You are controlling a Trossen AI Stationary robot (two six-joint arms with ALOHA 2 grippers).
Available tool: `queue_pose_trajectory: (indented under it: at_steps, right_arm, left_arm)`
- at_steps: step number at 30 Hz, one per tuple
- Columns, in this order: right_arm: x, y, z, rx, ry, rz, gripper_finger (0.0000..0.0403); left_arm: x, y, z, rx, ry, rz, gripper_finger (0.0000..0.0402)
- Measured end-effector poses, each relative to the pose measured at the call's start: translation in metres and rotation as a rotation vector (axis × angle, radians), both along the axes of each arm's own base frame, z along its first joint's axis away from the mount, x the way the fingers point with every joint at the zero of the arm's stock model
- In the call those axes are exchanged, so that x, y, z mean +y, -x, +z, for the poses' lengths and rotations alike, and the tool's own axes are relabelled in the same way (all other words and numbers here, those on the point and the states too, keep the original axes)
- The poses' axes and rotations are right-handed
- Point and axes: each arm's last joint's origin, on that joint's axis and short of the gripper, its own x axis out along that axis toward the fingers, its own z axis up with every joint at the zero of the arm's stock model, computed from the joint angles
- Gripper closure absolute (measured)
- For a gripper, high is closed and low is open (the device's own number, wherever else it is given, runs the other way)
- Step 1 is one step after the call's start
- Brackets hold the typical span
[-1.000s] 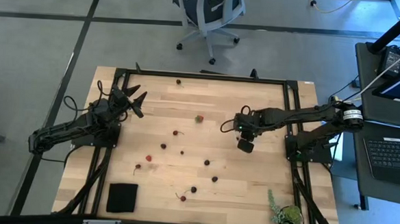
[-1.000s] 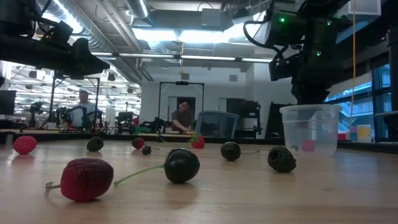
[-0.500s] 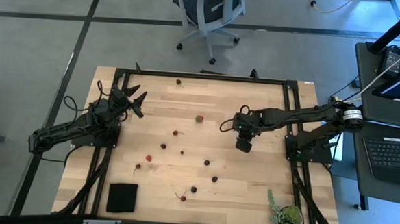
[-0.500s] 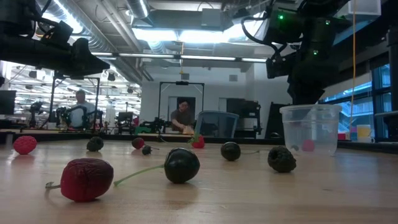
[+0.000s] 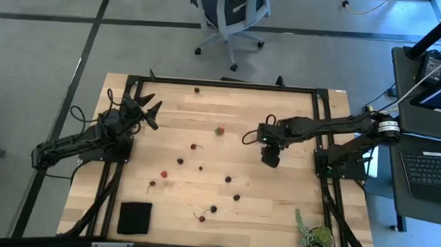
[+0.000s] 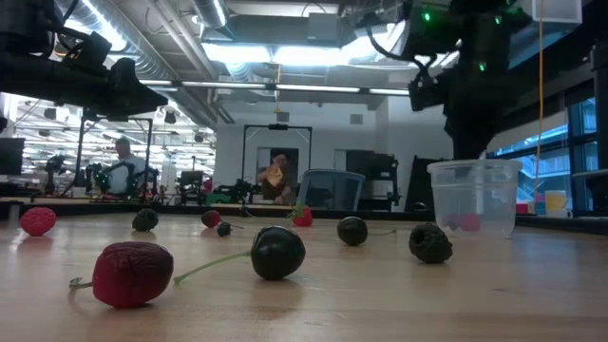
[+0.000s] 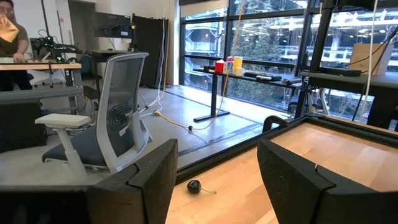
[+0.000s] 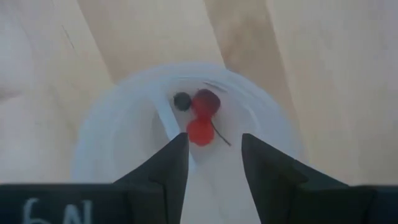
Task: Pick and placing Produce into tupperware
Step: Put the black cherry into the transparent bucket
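Right gripper (image 8: 214, 165) hangs directly over the tupperware (image 8: 112, 130), fingers apart, holding nothing. Tub sits at about 3 o'clock from table centre, right of the scattered cherries (image 5: 228, 179). Inside the tub: two red fruits (image 8: 203, 118) and one small dark one, touching each other. Left gripper (image 5: 147, 109) waits at the 9 o'clock edge of the wooden table (image 5: 276, 210), fingers spread, empty. More cherries (image 6: 277, 253) lie loose mid-table.
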Motion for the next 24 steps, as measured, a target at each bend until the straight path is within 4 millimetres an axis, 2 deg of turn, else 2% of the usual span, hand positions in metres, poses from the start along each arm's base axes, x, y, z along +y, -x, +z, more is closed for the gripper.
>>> queue_pose_trajectory:
  at_steps: [4,10,12,16,24]
  right_arm:
    - [0.001,-0.014,0.028,-0.098,0.001,-0.015,0.0251]
    - [0.018,-0.048,0.048,-0.473,0.059,0.183,0.0251]
    - [0.028,-0.054,0.045,-0.538,0.056,0.281,0.0251]
    - [0.049,-0.059,0.031,-0.539,0.040,0.404,0.0251]
    - [0.079,-0.070,-0.018,-0.491,0.013,0.492,0.0251]
  left_arm:
    - [0.000,0.000,0.000,0.000,0.000,0.000,0.0188]
    - [0.000,0.000,0.000,-0.001,0.000,0.000,0.0188]
    - [0.000,0.000,0.000,-0.001,0.000,0.000,0.0188]
    - [0.000,0.000,0.000,-0.001,0.000,0.000,0.0188]
    - [0.000,0.000,0.000,0.000,0.000,0.000,0.0188]
